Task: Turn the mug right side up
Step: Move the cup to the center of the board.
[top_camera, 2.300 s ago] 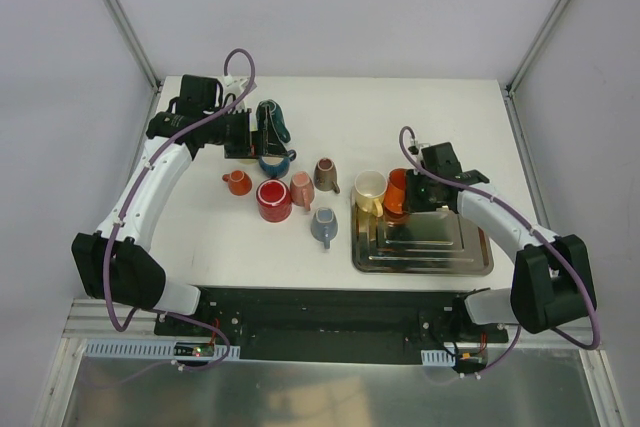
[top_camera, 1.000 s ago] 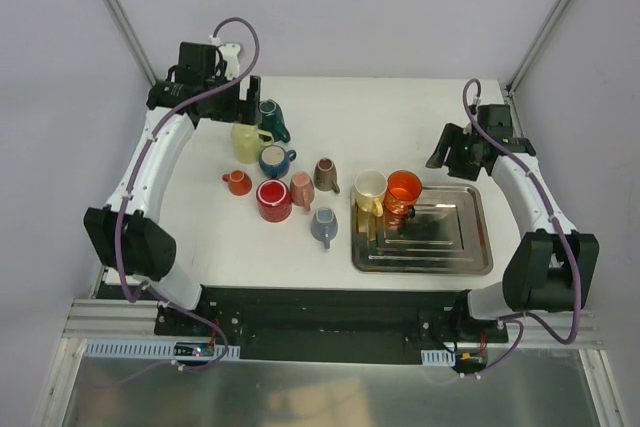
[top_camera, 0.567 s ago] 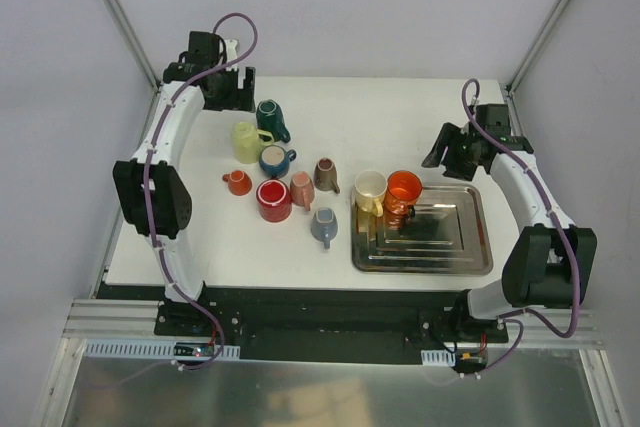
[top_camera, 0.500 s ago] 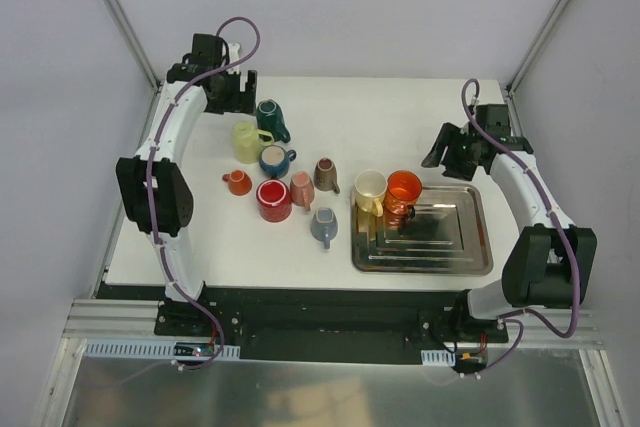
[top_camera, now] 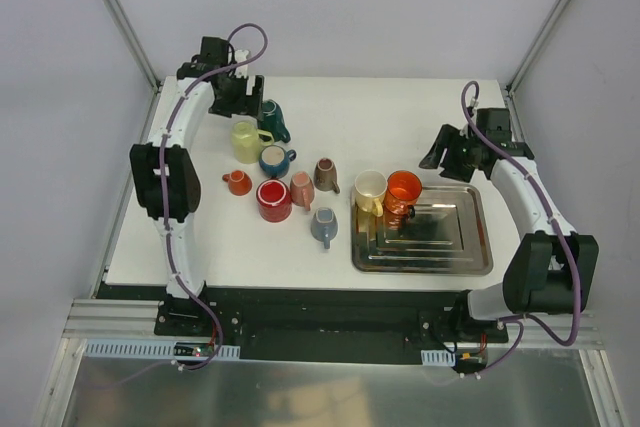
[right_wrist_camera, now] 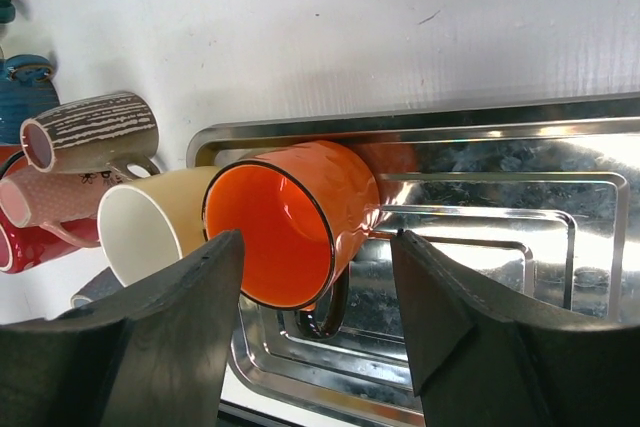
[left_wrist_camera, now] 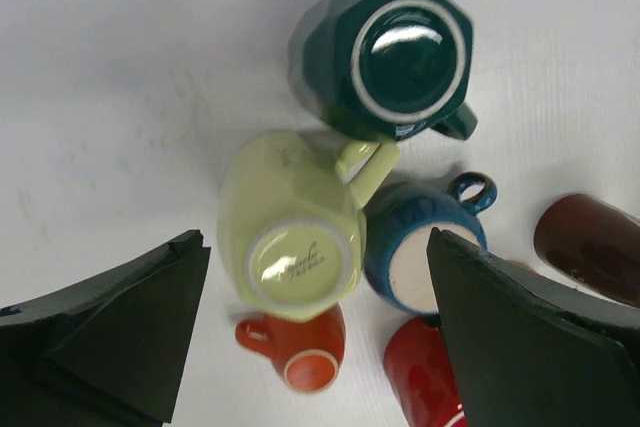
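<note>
Several mugs stand on the white table (top_camera: 380,112). In the left wrist view a yellow-green mug (left_wrist_camera: 290,232), a dark teal mug (left_wrist_camera: 385,52), a blue mug (left_wrist_camera: 420,257) and a small orange-red cup (left_wrist_camera: 300,347) all show their bases, upside down. My left gripper (left_wrist_camera: 320,347) is open and empty, high above the yellow-green mug (top_camera: 245,140); in the top view it (top_camera: 243,99) is at the far left. An orange mug (right_wrist_camera: 290,217) stands mouth up in the tray, at its back left. My right gripper (right_wrist_camera: 315,337) is open and empty, above and apart from it.
A steel tray (top_camera: 440,242) lies at the front right. A cream mug (top_camera: 369,190) stands beside the orange mug (top_camera: 404,190). A red mug (top_camera: 273,199), a pink mug (top_camera: 302,189), a brown mug (top_camera: 326,174) and a grey-blue mug (top_camera: 324,226) crowd the middle.
My left gripper has come lower over the yellow-green mug. My right gripper has let go of the orange mug and pulled back to the right.
</note>
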Controlling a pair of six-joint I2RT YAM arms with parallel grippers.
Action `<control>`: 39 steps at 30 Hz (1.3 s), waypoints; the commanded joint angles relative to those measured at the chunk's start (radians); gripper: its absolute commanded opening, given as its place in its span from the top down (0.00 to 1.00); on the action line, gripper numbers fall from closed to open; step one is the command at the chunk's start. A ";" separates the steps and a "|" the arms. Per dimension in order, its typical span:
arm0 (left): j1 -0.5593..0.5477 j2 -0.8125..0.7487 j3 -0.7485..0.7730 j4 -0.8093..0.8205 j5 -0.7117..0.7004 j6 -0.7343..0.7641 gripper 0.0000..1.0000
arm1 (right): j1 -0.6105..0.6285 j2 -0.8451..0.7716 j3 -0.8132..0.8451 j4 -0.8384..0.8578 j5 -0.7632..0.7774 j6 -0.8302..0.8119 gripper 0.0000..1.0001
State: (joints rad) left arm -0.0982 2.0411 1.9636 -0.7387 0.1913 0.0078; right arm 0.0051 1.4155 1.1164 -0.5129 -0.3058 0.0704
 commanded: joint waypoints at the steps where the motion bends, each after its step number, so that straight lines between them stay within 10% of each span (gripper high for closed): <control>1: -0.003 0.100 0.133 0.001 0.184 0.095 0.04 | 0.002 0.011 0.062 0.040 -0.041 -0.014 0.33; 32: -0.296 0.291 0.382 0.096 0.139 0.001 0.05 | 0.154 0.332 0.350 0.111 -0.067 -0.063 0.31; 39: -0.242 0.116 0.298 0.093 0.048 0.019 0.02 | 0.174 0.456 0.522 0.048 -0.167 -0.338 0.30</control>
State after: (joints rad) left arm -0.4152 2.3383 2.2951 -0.6586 0.3008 0.0273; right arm 0.1665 1.8133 1.5070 -0.4282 -0.3870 -0.0666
